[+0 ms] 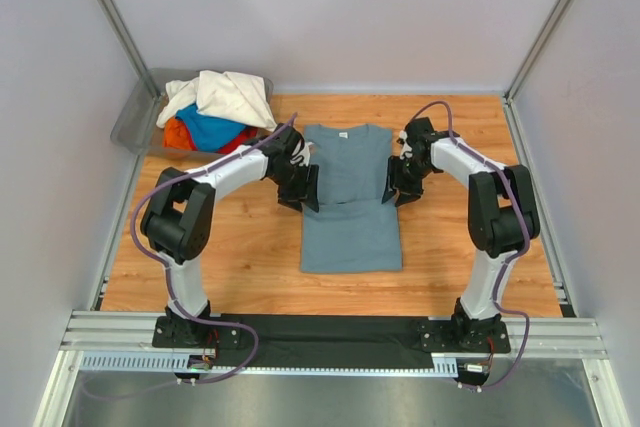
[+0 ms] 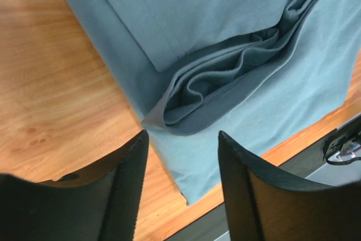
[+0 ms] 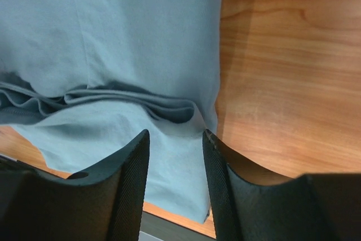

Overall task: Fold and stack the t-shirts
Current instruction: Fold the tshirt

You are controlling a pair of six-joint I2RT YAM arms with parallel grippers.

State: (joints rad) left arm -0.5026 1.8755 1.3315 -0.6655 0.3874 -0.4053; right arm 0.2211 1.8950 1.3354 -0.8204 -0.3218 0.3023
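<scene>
A slate grey-blue t-shirt (image 1: pixel 348 212) lies flat mid-table as a narrow rectangle, neck toward the back. A bunched crosswise fold (image 2: pixel 225 77) runs over its middle. My left gripper (image 1: pixel 306 187) hovers at the shirt's left edge by that fold, open with nothing between its fingers (image 2: pixel 127 184). My right gripper (image 1: pixel 396 185) mirrors it at the right edge, open and empty too. In the right wrist view the fold (image 3: pixel 169 108) ends just ahead of the right gripper (image 3: pixel 176 136). In the left wrist view the left gripper (image 2: pixel 183 139) stands over the shirt's edge and bare wood.
A grey plastic bin (image 1: pixel 135 117) at the back left holds a cream-white shirt (image 1: pixel 230 95), a bright blue one (image 1: pixel 210 129) and a red-orange one (image 1: pixel 178 134). Walls enclose the wooden table (image 1: pixel 250 247) on three sides. A black mat and metal rails (image 1: pixel 330 332) line the near edge.
</scene>
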